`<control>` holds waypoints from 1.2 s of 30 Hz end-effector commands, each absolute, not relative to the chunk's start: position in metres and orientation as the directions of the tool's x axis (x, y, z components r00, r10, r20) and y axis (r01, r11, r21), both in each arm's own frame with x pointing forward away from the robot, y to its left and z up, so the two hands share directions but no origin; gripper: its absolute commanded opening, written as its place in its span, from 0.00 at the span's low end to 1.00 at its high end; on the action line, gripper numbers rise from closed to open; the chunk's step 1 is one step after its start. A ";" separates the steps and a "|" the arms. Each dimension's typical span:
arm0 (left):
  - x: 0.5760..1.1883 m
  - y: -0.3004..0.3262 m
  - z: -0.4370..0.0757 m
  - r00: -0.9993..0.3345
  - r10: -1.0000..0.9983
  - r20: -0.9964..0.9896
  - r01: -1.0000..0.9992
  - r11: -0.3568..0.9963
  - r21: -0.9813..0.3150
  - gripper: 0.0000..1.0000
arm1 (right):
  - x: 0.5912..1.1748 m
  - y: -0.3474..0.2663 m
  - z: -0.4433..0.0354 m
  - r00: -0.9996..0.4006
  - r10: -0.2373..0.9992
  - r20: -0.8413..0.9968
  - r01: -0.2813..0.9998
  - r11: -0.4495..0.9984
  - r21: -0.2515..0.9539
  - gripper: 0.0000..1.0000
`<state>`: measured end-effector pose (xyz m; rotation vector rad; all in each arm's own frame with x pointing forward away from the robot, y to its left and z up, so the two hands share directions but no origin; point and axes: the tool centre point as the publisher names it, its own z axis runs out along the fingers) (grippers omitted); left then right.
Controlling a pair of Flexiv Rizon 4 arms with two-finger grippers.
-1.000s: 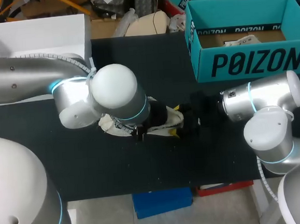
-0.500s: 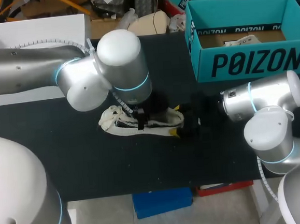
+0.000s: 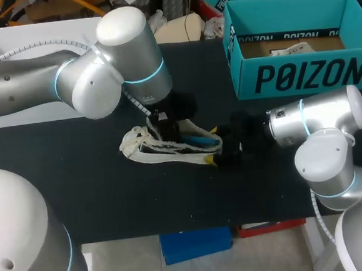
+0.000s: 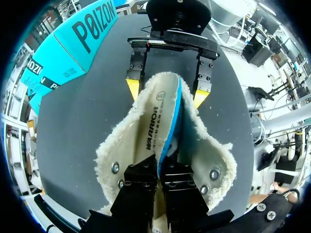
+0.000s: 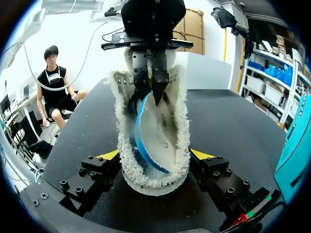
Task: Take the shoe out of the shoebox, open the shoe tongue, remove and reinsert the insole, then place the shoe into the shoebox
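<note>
Black tabletop [image 3: 98,198]: left pincer [image 4: 163,167] grips insole [image 4: 163,121] [image 5: 155,155] inside shoe [image 4: 209,160] clamped by right pincer.

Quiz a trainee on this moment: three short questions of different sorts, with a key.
1. True or false: the shoe lies inside the shoebox.
2. What does the left gripper pinch? A) the shoebox B) the insole C) nothing
3. Fill in: the right gripper is shut on the ___.

Key: 1 false, it lies on the table; 2 B; 3 shoe.
</note>
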<state>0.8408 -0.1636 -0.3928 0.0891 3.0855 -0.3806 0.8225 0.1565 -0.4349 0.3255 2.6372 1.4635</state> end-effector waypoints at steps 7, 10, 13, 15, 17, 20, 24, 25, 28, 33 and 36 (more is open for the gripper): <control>0.828 -0.164 -0.378 -0.995 0.098 -0.038 0.105 0.947 -0.303 0.00 | 0.822 0.158 -0.437 -0.971 0.239 0.009 0.135 0.515 0.847 0.00; 0.824 -0.170 -0.386 -0.989 0.144 -0.028 0.145 0.941 -0.305 0.00 | 0.822 0.158 -0.437 -0.971 0.239 0.009 0.135 0.515 0.847 0.00; 0.821 -0.174 -0.393 -0.982 0.187 -0.013 0.181 0.930 -0.321 0.00 | 0.822 0.158 -0.437 -0.971 0.239 0.009 0.135 0.515 0.847 0.00; 0.819 -0.176 -0.396 -0.978 0.209 -0.006 0.198 0.920 -0.338 0.00 | 0.822 0.158 -0.437 -0.971 0.239 0.009 0.135 0.515 0.847 0.00; 0.817 -0.177 -0.397 -0.974 0.227 -0.004 0.214 0.911 -0.352 0.23 | 0.822 0.158 -0.437 -0.971 0.239 0.009 0.135 0.515 0.847 0.00; 0.814 -0.179 -0.396 -0.971 0.239 -0.014 0.227 0.900 -0.372 0.40 | 0.822 0.158 -0.437 -0.971 0.239 0.009 0.135 0.515 0.847 0.00; 0.813 -0.182 -0.391 -0.967 0.251 -0.048 0.248 0.881 -0.403 0.67 | 0.822 0.158 -0.437 -0.971 0.239 0.009 0.135 0.515 0.847 0.00; 0.812 -0.184 -0.389 -0.965 0.255 -0.054 0.255 0.877 -0.408 0.67 | 0.822 0.158 -0.437 -0.971 0.239 0.009 0.135 0.515 0.847 0.00; 0.811 -0.189 -0.390 -0.959 0.272 -0.081 0.282 0.881 -0.379 0.71 | 0.822 0.158 -0.437 -0.971 0.239 0.009 0.135 0.515 0.847 0.00; 0.809 -0.201 -0.395 -0.948 0.278 -0.157 0.315 0.889 -0.332 0.69 | 0.822 0.158 -0.437 -0.971 0.239 0.009 0.135 0.515 0.847 0.00; 0.809 -0.208 -0.396 -0.943 0.276 -0.187 0.325 0.886 -0.331 0.69 | 0.822 0.158 -0.437 -0.971 0.239 0.009 0.135 0.515 0.847 0.00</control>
